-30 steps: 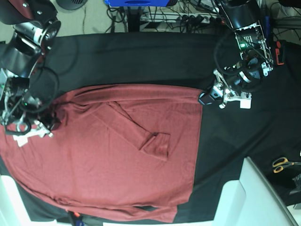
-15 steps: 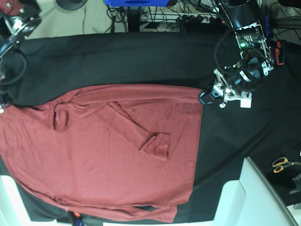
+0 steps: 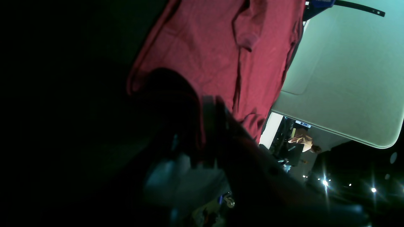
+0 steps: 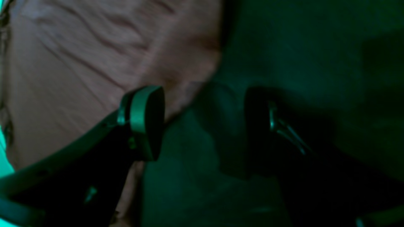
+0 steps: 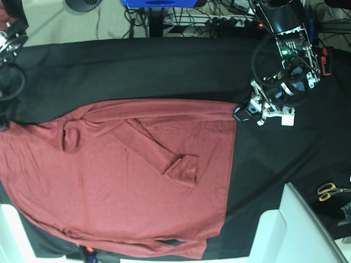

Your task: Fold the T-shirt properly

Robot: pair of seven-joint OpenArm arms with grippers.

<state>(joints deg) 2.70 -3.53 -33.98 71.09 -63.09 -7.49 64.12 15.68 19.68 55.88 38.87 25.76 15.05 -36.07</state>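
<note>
Fingers of the left arm (image 5: 242, 113) sit at the upper right corner of the plain brick-red long-sleeved knit shirt (image 5: 126, 181). In the dark left wrist view a fold of red cloth (image 3: 202, 126) seems to run down between them, so they are probably clenched on that hem corner, though the shadow makes this hard to confirm. The right arm's fingers (image 4: 205, 123) are spread wide with nothing between them, hanging over the boundary where the shirt's edge (image 4: 94, 63) meets the dark cover; one grey-green pad (image 4: 146, 121) lies over the cloth side, the other over the dark side. In the base view only part of that arm shows at the top left corner, near the shirt's left end.

The shirt lies flat across the left and middle of the desk, one sleeve (image 5: 153, 148) folded diagonally over the body with its cuff near the centre. Beneath it is the black cloth cover of the desk (image 5: 164, 71). Yellow-handled scissors (image 5: 329, 191) lie well apart at the right edge, beside a white panel (image 5: 290, 230). Cables and a blue object (image 5: 159, 3) lie beyond the far edge of the desk.
</note>
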